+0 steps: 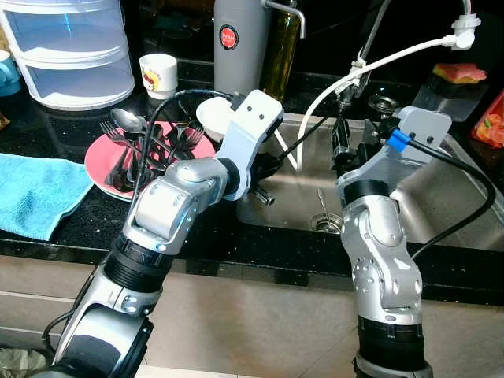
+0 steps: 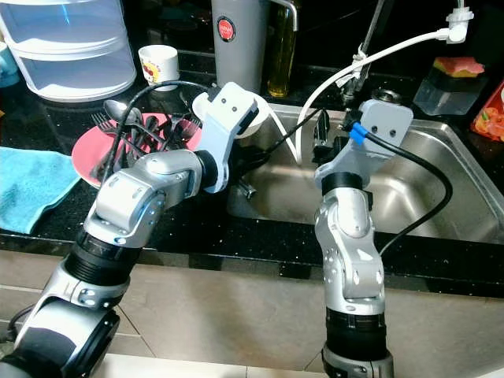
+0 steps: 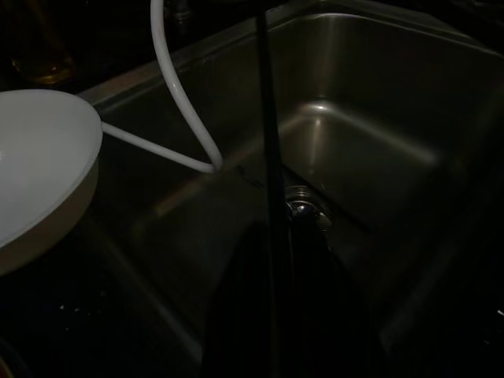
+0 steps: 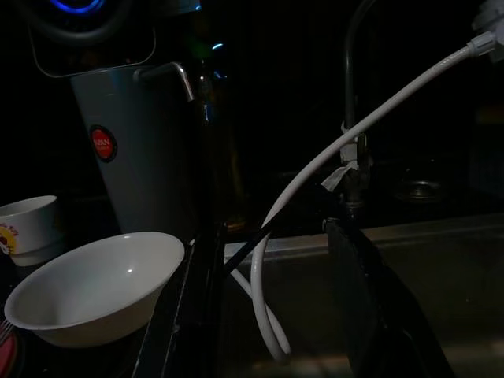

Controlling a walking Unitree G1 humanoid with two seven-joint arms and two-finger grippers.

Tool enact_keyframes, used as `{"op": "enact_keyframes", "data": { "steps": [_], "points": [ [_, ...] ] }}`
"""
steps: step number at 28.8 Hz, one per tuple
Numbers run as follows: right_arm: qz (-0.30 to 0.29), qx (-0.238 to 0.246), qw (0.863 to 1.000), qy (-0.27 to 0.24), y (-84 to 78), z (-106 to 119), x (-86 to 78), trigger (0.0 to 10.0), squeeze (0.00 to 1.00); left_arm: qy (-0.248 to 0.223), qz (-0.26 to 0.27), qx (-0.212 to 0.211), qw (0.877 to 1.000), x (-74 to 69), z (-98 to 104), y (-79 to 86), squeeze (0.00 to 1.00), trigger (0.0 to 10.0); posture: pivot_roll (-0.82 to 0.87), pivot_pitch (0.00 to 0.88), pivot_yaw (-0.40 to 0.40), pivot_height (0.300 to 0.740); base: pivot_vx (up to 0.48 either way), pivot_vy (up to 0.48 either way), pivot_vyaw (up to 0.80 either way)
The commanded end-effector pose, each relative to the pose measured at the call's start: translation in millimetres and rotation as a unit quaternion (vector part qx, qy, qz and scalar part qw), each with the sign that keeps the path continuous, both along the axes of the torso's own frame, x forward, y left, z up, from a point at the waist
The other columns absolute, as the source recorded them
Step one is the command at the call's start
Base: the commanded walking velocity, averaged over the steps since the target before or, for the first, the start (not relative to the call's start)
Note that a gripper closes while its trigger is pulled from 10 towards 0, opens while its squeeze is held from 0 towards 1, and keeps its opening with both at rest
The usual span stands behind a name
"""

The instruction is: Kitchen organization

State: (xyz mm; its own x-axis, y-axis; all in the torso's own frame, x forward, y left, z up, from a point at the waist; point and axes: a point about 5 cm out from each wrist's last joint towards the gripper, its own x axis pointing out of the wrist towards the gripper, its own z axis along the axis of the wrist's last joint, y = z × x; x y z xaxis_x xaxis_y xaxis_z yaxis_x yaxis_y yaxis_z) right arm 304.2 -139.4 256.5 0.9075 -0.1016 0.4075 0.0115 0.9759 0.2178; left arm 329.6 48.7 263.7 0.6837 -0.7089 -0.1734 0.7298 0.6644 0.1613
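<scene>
A pink plate (image 1: 98,169) piled with several dark forks and spoons (image 1: 150,146) sits on the black counter left of the steel sink (image 1: 441,213). A white bowl (image 1: 213,118) stands just behind it, by the sink's corner. My left gripper (image 1: 268,167) reaches over the sink's near-left corner, beside the bowl (image 3: 39,157), its fingers drawn together in a dark wrist view. My right gripper (image 1: 340,146) hovers over the middle of the sink, open and holding nothing, pointing at the bowl (image 4: 94,287) and the faucet. A spoon (image 1: 323,205) lies by the drain.
A white hose (image 1: 378,61) loops from the faucet into the sink, crossed by a thin black stick held in my left gripper. Behind stand a grey flask (image 1: 236,43), an oil bottle (image 1: 283,47), a mug (image 1: 159,75) and plastic drawers (image 1: 71,51). A blue towel (image 1: 39,193) lies left. A sponge box (image 1: 457,75) sits right.
</scene>
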Motion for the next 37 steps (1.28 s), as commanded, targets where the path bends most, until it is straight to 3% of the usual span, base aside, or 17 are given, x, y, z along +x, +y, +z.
{"op": "enact_keyframes", "data": {
  "steps": [1,11,12,13,16,19,22,24,28,30,37],
  "points": [
    [-0.007,-0.001,1.0,-0.007,-3.3,1.6,-2.6,10.0,0.0,-0.003,-0.006,0.006,1.0,-1.3,-2.0,0.3,1.0,10.0,0.2,0.0,-0.04,0.74,0.0,0.0,0.0],
    [-0.003,0.003,1.0,-0.016,-0.2,4.5,-1.6,10.0,0.0,-0.014,-0.023,-0.012,1.0,-3.5,0.9,-0.8,1.0,10.0,0.2,0.0,-0.029,0.74,0.0,0.0,0.0],
    [-0.003,0.003,1.0,-0.016,-0.1,4.7,-1.9,10.0,0.0,-0.019,-0.02,-0.013,1.0,-3.0,2.0,-0.5,0.55,10.0,0.2,0.0,-0.029,0.74,0.0,0.0,0.0],
    [-0.003,0.003,1.0,-0.015,-0.1,4.3,-2.3,10.0,0.0,-0.025,-0.01,-0.02,0.999,-1.0,5.1,0.3,0.0,10.0,0.2,0.0,-0.031,0.74,0.0,0.0,0.0],
    [-0.002,0.002,1.0,-0.013,0.2,3.0,-3.4,10.0,0.0,-0.037,0.021,-0.029,0.999,4.7,10.5,3.6,0.0,10.0,0.2,0.0,-0.029,0.74,0.0,0.0,0.0],
    [-0.003,0.002,1.0,-0.012,-0.3,2.6,-4.8,10.0,0.0,-0.061,0.129,-0.011,0.99,21.9,13.7,17.4,0.0,10.0,0.18,0.0,-0.022,0.74,0.0,0.0,0.0],
    [-0.005,0.002,1.0,-0.012,-1.0,2.7,-5.1,10.0,0.0,-0.064,0.171,0.007,0.983,27.3,11.9,24.3,0.0,10.0,0.18,0.0,-0.023,0.74,0.0,0.0,0.0],
    [-0.008,0.002,1.0,-0.012,-2.0,2.7,-5.5,10.0,0.0,-0.063,0.226,0.018,0.972,33.5,11.2,35.2,0.0,10.0,0.18,0.0,-0.025,0.74,0.0,0.0,0.0],
    [-0.007,0.001,1.0,-0.009,-1.5,1.5,-5.6,10.0,0.0,-0.064,0.295,0.006,0.953,41.1,16.5,51.5,0.0,10.0,0.18,0.0,-0.03,0.74,0.0,0.0,0.0],
    [-0.005,0.002,1.0,-0.008,-0.7,1.3,-5.5,10.0,0.0,-0.045,0.342,-0.005,0.939,45.6,14.7,63.5,0.0,10.0,0.18,0.0,-0.032,0.74,0.0,0.0,0.0],
    [-0.002,0.001,1.0,-0.006,0.0,1.4,-4.4,10.0,0.0,-0.01,0.41,-0.014,0.912,53.5,8.9,81.2,0.0,10.0,0.19,0.005,-0.041,0.74,0.0,0.0,0.0]
  ]
}}
